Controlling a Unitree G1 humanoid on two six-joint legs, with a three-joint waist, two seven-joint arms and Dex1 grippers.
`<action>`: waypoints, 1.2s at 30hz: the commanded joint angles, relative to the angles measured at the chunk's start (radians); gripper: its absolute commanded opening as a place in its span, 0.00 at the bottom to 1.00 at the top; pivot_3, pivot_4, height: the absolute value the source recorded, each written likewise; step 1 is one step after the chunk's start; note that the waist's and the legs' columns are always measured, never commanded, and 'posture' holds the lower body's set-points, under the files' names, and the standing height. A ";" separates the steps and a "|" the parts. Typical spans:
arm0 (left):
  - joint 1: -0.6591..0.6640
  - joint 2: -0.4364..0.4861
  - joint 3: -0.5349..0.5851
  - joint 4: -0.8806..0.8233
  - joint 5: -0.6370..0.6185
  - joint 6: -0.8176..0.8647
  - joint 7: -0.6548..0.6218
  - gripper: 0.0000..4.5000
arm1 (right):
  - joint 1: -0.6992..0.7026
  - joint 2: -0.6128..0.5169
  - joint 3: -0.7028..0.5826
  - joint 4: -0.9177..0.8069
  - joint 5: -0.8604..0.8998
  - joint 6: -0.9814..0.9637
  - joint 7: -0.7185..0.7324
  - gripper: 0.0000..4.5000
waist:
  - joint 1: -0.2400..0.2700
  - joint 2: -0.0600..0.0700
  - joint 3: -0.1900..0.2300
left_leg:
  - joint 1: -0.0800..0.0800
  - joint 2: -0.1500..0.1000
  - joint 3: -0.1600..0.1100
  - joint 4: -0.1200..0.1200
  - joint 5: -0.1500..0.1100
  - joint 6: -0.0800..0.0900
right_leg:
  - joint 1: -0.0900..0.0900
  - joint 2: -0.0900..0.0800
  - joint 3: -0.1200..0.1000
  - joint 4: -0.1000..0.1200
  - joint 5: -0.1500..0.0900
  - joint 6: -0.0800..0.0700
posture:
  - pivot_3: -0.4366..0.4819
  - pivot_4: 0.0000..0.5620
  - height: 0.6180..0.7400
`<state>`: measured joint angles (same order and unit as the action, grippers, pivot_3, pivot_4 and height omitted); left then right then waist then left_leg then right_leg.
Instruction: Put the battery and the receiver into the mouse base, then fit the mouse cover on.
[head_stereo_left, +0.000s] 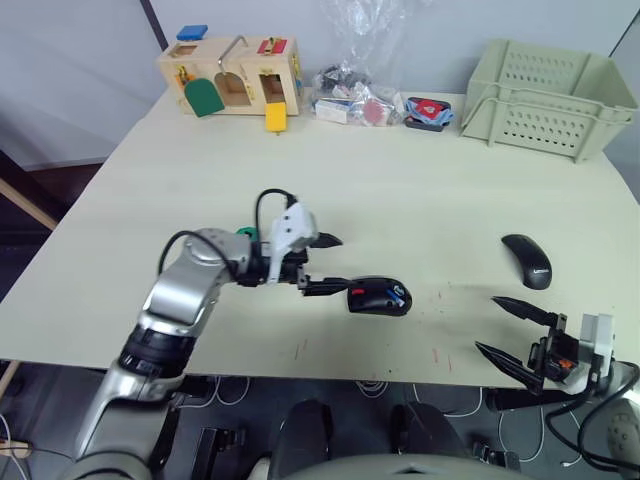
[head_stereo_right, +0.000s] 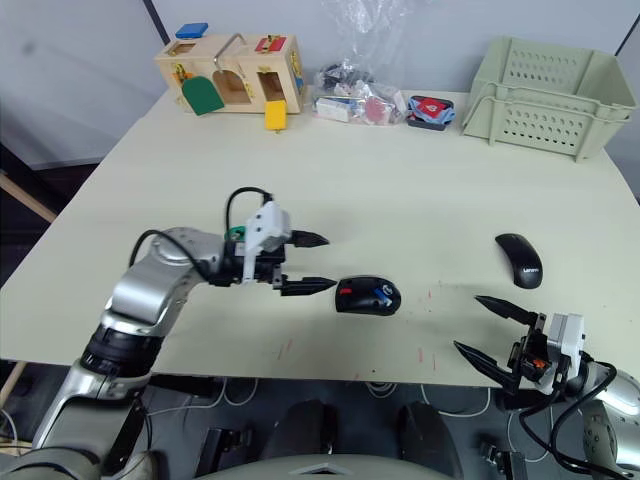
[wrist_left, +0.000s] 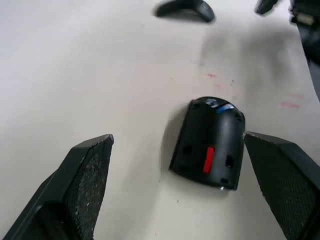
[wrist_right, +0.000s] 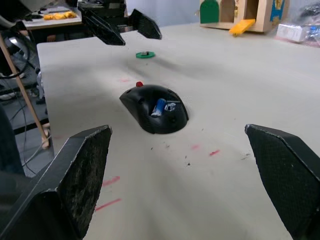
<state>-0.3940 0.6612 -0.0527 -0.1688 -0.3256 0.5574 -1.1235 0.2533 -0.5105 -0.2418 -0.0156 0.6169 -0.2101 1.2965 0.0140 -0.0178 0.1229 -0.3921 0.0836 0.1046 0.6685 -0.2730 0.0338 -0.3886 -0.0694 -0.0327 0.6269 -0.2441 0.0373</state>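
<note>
Left gripper (head_stereo_left: 333, 264) was wide open and held nothing; its two fingers pointed at the mouse base (head_stereo_left: 379, 298), the lower tip just beside the shell's near end, contact not clear. Mouse base sat on the table (head_stereo_left: 400, 190) near the front edge, hollow side up, red patch visible, with the blue-and-white battery (wrist_right: 159, 107) lying in its cavity. Right gripper (head_stereo_left: 508, 331) was also spread wide and empty, at the table's front right edge, well apart from the base. Mouse cover (head_stereo_left: 527, 260) lay dome-up to the right, between the base and the right edge, nothing touching it. Small green disc (wrist_right: 145, 54) sat on the table beside the left gripper. Far edge had a wooden toy house (head_stereo_left: 231, 74), a plastic bag of small parts (head_stereo_left: 360, 95) and a pale green crate (head_stereo_left: 545, 95), none of them near the base. Receiver: couldn't pick it out.
</note>
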 joint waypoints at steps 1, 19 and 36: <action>0.024 0.030 0.089 -0.003 -0.017 -0.056 0.031 0.98 | -0.008 -0.006 -0.022 -0.001 0.012 -0.019 0.011 1.00 | 0.001 0.000 0.000 | 0.000 0.000 0.000 0.000 0.000 0.000 | 0.000 0.000 0.000 0.000 0.000 0.000 | 0.48 0.27 1.00; 0.085 0.042 0.289 0.249 0.016 -0.128 0.310 0.87 | -0.022 -0.015 -0.021 -0.017 0.013 -0.001 0.006 1.00 | 0.001 -0.002 0.002 | 0.000 0.000 0.000 0.000 0.000 0.000 | 0.001 -0.001 -0.001 0.000 0.000 0.000 | 0.48 0.27 1.00; 0.008 0.082 0.162 0.172 0.106 0.081 0.431 0.35 | -0.051 -0.056 -0.033 -0.031 0.029 0.051 -0.003 1.00 | 0.000 -0.002 0.002 | 0.000 -0.001 0.001 0.000 0.000 0.000 | 0.001 -0.001 -0.001 0.000 0.000 0.000 | 0.48 0.27 1.00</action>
<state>-0.3719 0.7233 0.1065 0.0306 -0.2309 0.6360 -0.7009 0.2078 -0.5535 -0.2448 -0.0063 0.6269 -0.1580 1.2967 0.0140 -0.0200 0.1249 -0.3917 0.0831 0.1053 0.6686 -0.2730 0.0335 -0.3879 -0.0704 -0.0341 0.6272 -0.2438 0.0375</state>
